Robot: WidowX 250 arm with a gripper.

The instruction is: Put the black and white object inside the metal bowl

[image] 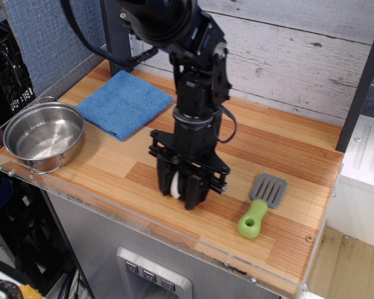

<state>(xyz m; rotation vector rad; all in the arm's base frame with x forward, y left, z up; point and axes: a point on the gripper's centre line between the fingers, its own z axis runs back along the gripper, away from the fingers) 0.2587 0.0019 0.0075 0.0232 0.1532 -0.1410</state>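
The black and white object [175, 185] shows only as a white sliver between my gripper's fingers; its black band is hidden. My gripper [179, 192] points straight down at the front middle of the wooden counter, its two black fingers pressed against the object on both sides, tips at or just above the wood. The metal bowl [43, 137], shiny with small wire loop handles, stands empty at the counter's left corner, well to the left of my gripper.
A folded blue cloth [124, 103] lies at the back left between the bowl and the arm. A grey-and-green toy spatula [260, 205] lies to the right of my gripper. A clear plastic lip runs along the counter's front edge [143, 224].
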